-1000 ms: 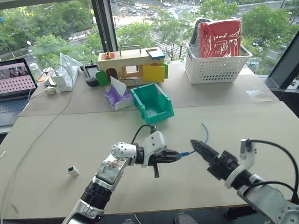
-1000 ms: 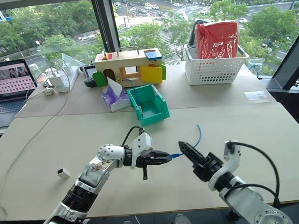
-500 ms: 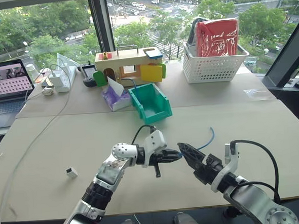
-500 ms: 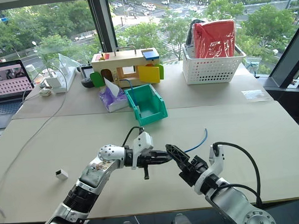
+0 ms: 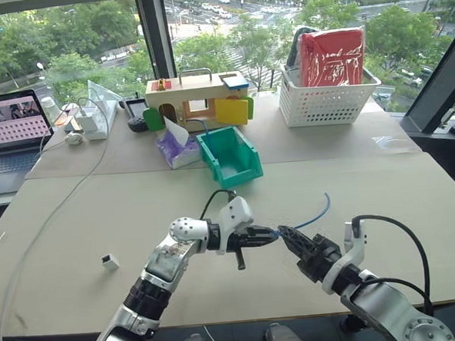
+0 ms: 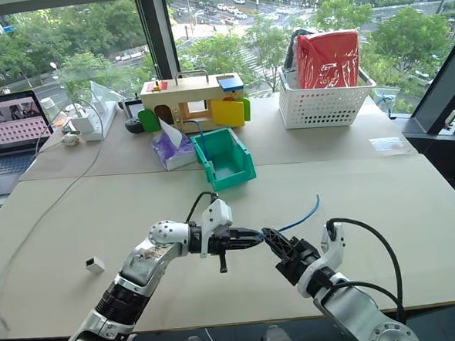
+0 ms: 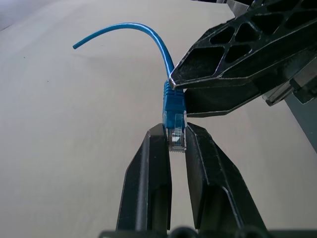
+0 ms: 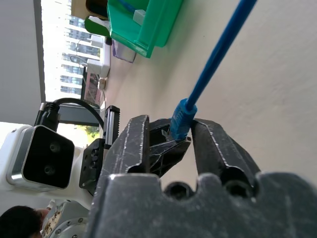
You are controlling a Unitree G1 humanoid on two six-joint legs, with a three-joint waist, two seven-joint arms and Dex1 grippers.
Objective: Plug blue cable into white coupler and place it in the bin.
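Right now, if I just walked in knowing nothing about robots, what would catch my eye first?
Probably the two black grippers meeting mid-table over the blue cable: the left gripper pinches its clear plug, and the right gripper is closing on the cord just behind it. Beyond them sits the teal bin. A tiny white coupler lies alone, off to the left.

Both arms are showing silver-grey metal segments with black ribbed forearm sections and white wrist housings, each trailing a looping black cable. The left gripper [image 5: 272, 235] and the right gripper [image 5: 287, 234] are each wearing two black fingers [image 7: 148, 183] with open triangular lattice cut-outs along their sides.
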